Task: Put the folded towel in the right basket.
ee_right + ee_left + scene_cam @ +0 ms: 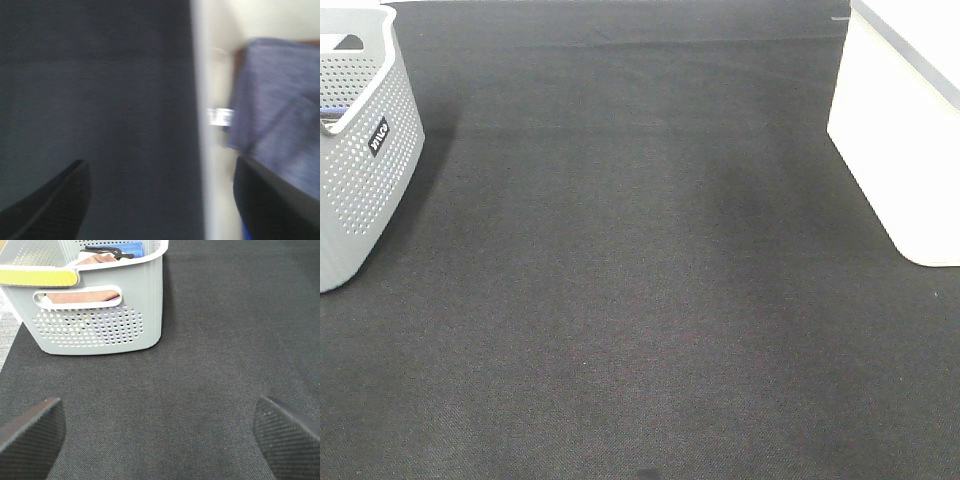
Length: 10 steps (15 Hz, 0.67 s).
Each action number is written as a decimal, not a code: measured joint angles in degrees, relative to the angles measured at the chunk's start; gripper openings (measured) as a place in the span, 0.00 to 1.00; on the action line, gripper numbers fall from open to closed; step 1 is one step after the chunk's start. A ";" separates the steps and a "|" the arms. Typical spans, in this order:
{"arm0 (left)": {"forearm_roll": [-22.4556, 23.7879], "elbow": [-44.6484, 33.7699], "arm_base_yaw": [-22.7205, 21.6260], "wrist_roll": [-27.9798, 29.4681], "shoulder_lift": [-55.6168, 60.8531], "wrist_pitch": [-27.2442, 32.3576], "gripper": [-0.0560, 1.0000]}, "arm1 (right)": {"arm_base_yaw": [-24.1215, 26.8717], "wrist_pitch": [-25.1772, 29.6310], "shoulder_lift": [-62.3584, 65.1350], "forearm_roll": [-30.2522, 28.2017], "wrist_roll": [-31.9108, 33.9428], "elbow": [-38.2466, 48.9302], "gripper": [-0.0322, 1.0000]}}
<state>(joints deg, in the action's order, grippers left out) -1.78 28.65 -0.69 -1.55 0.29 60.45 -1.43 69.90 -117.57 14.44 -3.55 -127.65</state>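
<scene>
one grey perforated basket (pixel 360 170), one white basket (pixel 900 150) cut off, one blurred blue folded towel (pixel 275 100), left claw (pixel 160 440) held wide, right claw (pixel 160 200) part open

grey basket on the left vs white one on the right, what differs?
Walls: the grey basket is perforated and bears a black label; the white basket shows plain solid walls. Contents: the grey basket holds brownish cloths and a blue item; the white basket appears to hold a blue-grey towel, blurred in the right wrist view. Both sit on the dark mat, at opposite sides.
</scene>
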 joint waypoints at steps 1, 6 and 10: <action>0.00 0.00 0.00 0.00 0.00 0.00 0.97 | -2.35 0.06 1.09 -0.17 0.06 0.00 0.75; 0.00 0.00 0.00 0.00 0.00 0.00 0.97 | -7.96 0.00 8.65 -3.09 0.74 5.16 0.75; 0.00 0.00 0.00 0.00 0.00 0.00 0.97 | -7.96 -0.11 21.89 -5.79 0.92 26.24 0.75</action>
<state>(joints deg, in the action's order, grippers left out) -1.78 28.65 -0.69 -1.55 0.29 60.45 -9.40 69.79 -95.68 8.65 -2.64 -101.41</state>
